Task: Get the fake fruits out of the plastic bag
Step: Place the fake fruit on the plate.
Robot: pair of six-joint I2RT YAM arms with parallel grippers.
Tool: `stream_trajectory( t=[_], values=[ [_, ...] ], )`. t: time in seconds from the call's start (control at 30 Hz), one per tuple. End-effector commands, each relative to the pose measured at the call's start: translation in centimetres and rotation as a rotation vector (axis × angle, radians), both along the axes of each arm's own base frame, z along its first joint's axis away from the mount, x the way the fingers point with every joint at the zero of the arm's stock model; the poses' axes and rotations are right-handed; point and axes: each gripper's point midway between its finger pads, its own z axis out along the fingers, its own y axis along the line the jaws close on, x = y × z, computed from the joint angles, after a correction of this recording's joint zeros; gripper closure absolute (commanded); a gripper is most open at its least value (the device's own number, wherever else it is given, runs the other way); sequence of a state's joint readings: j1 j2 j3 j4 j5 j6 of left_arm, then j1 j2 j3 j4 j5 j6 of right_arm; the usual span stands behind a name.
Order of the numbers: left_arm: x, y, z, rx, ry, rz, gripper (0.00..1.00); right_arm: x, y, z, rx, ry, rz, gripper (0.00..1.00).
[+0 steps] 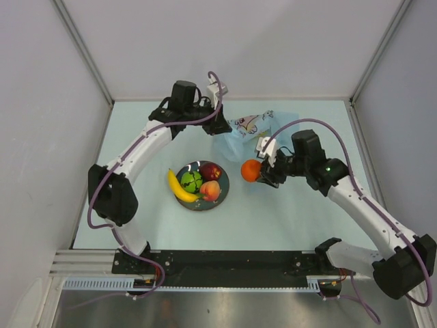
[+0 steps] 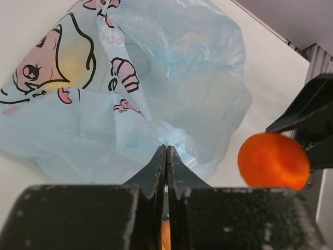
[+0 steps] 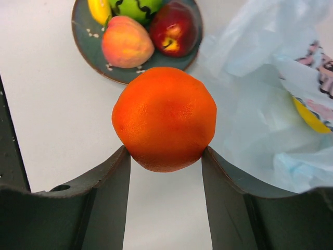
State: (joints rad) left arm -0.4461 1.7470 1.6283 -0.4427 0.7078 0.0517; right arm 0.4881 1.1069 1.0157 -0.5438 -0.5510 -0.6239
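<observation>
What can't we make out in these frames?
- Yellow fruit inside the plastic bag: right wrist view, only a sliver shows through crumpled film; which fruit is unclear.
- Left gripper: shut, but the left wrist view cannot show whether it pinches film; its own fingertips cover the contact.
- Banana and green fruit on the plate: cut off by the right wrist view's top edge.

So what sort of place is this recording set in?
Probably a lab robot cell: bare white panels box in a pale table, two arms are bolted at its near edge, with fake fruits and a plastic bag as props.
</observation>
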Motion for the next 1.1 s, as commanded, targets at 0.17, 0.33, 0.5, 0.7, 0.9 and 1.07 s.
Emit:
stream_trajectory(
  t=[0.17,0.33,0.5,0.7,0.9,1.07],
  values=[
    [-1.3,-0.4,3.1,-0.091,0.135,-0.041,0.98,-0.9,5.8,-2.0,-0.102,-0.033,0.091,0.73],
    [-1.9,-0.5,4.1,-0.138,0.133,-0.042,1.00,-0.8,8.1,-4.1,-0.095,0.096,0.029,0.76],
    [-2.0,-0.3,4.3,-0.134,0.126,-0.030,1.00,0.1,8.6,-5.1,-0.123,0.077,0.004,0.77],
    [-2.7,0.3,4.3,-0.119,0.108,-0.021,1.00,1.8,8.7,-6.9,-0.163,0.051,0.013,0.76],
    [-5.1,0.8,6.4,-0.172,0.069,-0.054,1.00,2.4,10.1,-8.2,-0.213,-0.034,0.109,0.73],
    [-6.1,1.0,7.9,-0.193,0.047,-0.077,1.00,3.9,10.7,-9.1,-0.240,-0.071,0.102,0.72]
  ],
)
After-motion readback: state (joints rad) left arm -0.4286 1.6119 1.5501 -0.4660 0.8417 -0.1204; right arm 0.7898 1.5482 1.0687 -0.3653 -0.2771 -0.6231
